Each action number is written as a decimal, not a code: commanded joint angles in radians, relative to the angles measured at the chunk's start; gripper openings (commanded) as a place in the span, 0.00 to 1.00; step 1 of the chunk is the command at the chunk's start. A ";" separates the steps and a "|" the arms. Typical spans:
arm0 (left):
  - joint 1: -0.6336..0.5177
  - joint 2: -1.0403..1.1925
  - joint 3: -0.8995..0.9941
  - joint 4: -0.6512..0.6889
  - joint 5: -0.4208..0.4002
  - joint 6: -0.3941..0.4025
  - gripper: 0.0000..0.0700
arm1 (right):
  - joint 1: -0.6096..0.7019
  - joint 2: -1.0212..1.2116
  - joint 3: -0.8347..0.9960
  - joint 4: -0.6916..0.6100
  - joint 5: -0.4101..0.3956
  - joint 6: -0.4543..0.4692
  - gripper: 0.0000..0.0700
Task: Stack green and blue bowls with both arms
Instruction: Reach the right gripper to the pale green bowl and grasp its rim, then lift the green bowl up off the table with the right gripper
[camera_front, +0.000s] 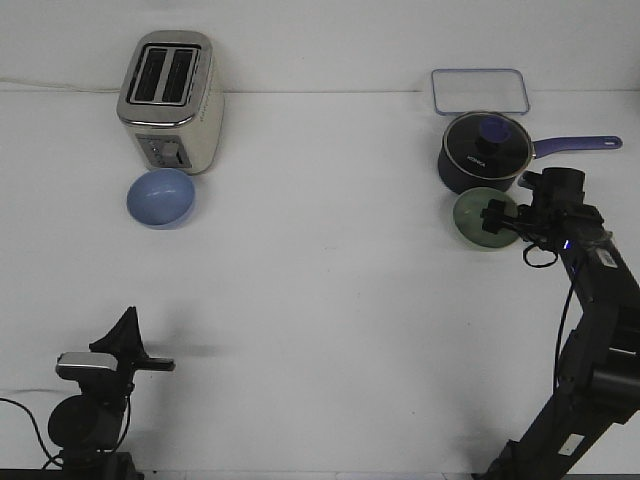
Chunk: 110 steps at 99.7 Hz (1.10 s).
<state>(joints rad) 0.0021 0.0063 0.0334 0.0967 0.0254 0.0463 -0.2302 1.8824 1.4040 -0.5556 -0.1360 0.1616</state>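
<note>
Bowls first: blue bowl (161, 197) sits far left by toaster (171, 100), green bowl (484, 217) far right near saucepan (484, 152). Both look light, stiff, prob slick; grip rims. My right tool (496, 219) at green's rim, can't tell if clamped; left tool (128, 340) parked near, state unclear.

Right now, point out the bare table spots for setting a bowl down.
Free: the wide middle between the periwinkle blue bowl and the sage green bowl, and the near centre between the arms. Crowded: around the navy lidded saucepan, where the right claw is over the green bowl.
</note>
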 joint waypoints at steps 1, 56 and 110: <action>0.000 -0.002 -0.019 0.009 0.000 0.010 0.02 | -0.001 0.037 0.025 0.014 -0.008 -0.006 0.81; 0.000 -0.002 -0.019 0.009 0.000 0.010 0.02 | -0.006 -0.051 0.069 -0.127 -0.067 -0.054 0.00; -0.001 -0.002 -0.019 0.009 0.000 0.010 0.02 | 0.111 -0.588 -0.023 -0.306 -0.316 -0.031 0.00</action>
<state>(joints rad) 0.0021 0.0063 0.0334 0.0963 0.0254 0.0463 -0.1425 1.3293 1.4048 -0.8539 -0.4335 0.1207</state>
